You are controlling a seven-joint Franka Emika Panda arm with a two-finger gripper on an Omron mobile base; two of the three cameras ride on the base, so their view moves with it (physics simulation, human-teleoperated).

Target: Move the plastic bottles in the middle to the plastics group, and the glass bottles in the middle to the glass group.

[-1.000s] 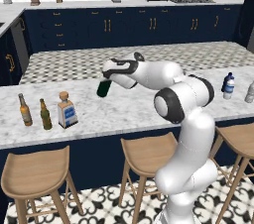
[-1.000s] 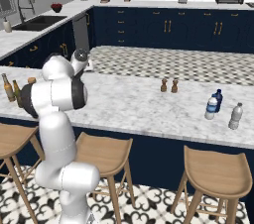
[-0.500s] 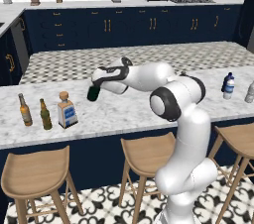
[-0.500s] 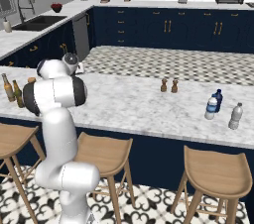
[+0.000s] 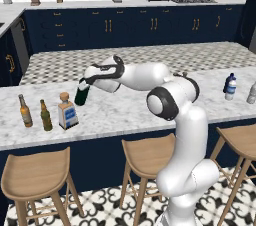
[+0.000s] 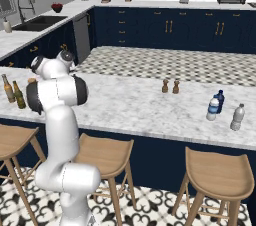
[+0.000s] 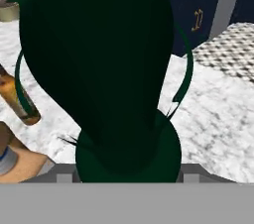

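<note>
Green wine bottle [image 5: 82, 93] clamped in gripper [image 5: 87, 81], tilted, base low over the counter [image 5: 130, 112], just right of the square bottle [image 5: 67, 112] w/ blue label and tan stopper. In hand view, wine bottle [image 7: 114, 69] dark and very close, amber bottle [image 7: 17, 96] at left behind it. Square bottle upright near left end of counter; olive beer bottle [image 5: 46, 116] just left of it, amber beer bottle [image 5: 25, 111] further left, all three in a row nr the front edge. Far right end: water bottle [image 5: 229, 86] w/ navy bottle touching or just behind it, can't tell which; grey bottle [image 5: 251, 93] at frame edge. In right base view, water bottle [image 6: 213, 109], navy bottle [image 6: 219, 101] behind it, grey bottle [image 6: 237, 117] to the right; two brown shakers [image 6: 170, 86] mid-counter, well apart from both groups.
</note>
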